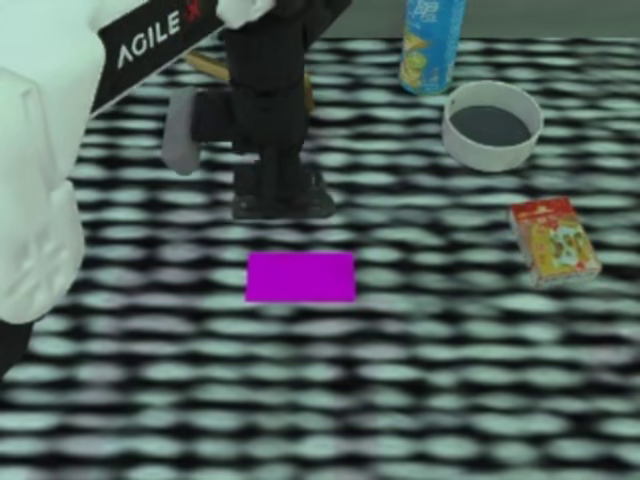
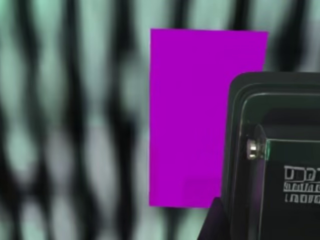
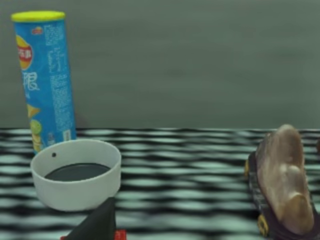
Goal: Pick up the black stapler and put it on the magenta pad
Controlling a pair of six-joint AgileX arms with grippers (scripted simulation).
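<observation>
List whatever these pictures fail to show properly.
- Slim black stapler: cut off by the left wrist view's edges. In the top view it is indistinguishable from the black left gripper.
- Flat magenta pad: one corner hidden behind the stapler, left wrist view.
- Brown wooden object: mostly under the left arm, top view.
- Right arm: outside the top view.

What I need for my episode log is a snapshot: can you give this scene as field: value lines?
left end effector: just beyond the magenta pad, toward the table's far edge, apparently holding the black stapler
black stapler: raised, not yet on the pad
magenta pad: nothing on it, mid-table
right arm: outside the top view, idle
table's right side: white bowl, blue can beyond it, red box nearer
</observation>
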